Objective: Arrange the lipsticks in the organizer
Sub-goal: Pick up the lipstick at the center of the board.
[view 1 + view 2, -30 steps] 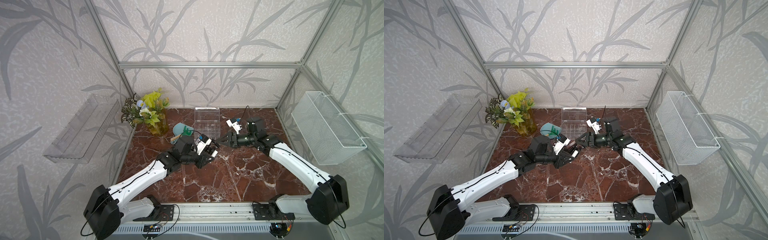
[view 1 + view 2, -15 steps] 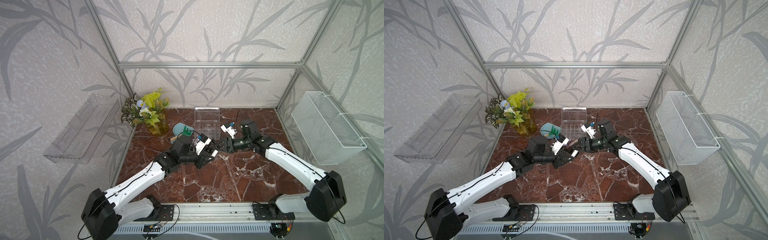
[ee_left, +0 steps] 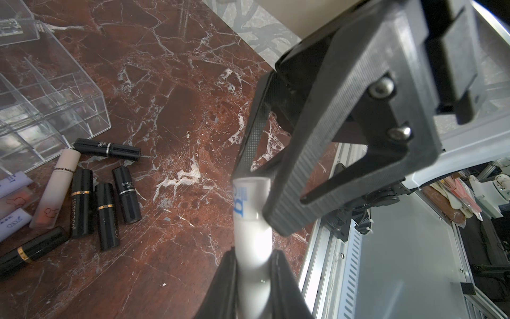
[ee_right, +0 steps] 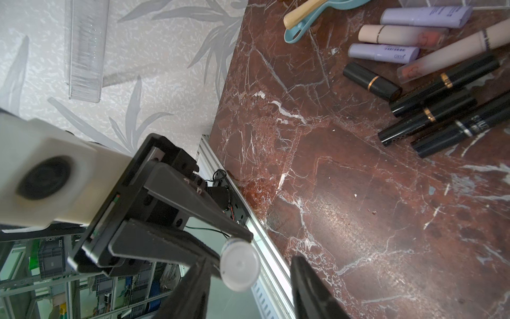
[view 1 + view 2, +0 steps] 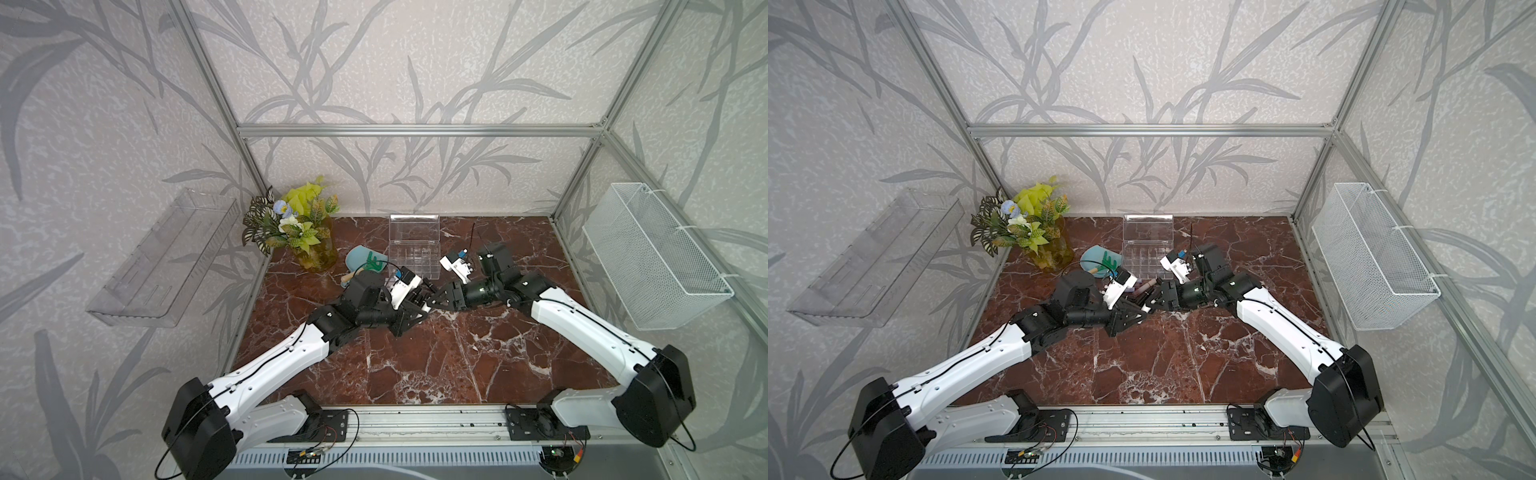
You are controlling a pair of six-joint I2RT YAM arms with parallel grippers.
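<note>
Though both top views bury it where the two arms meet, the white lipstick shows clearly from the left wrist: a smooth white tube with blue print near its far end, held up off the marble table. The left gripper is clamped on its near half, a finger pressed to each side. At the far end the right gripper straddles the tip.

Now the right wrist view settles what the others can't. It looks at the tube's round capped end head-on, and there's a clear gap between it and one of the right gripper's fingers. Those jaws stand apart, so there is no grip from the right.

Out from there, the loose lipsticks lie flat on the marble, bunched just beside the organizer. Both wrist views pick out black tubes with gold or silver bands, pale pink ones and lilac ones. From above, the left arm hides most of that pile. What a top view adds is the organizer's clear lid, standing open at the back.
</note>
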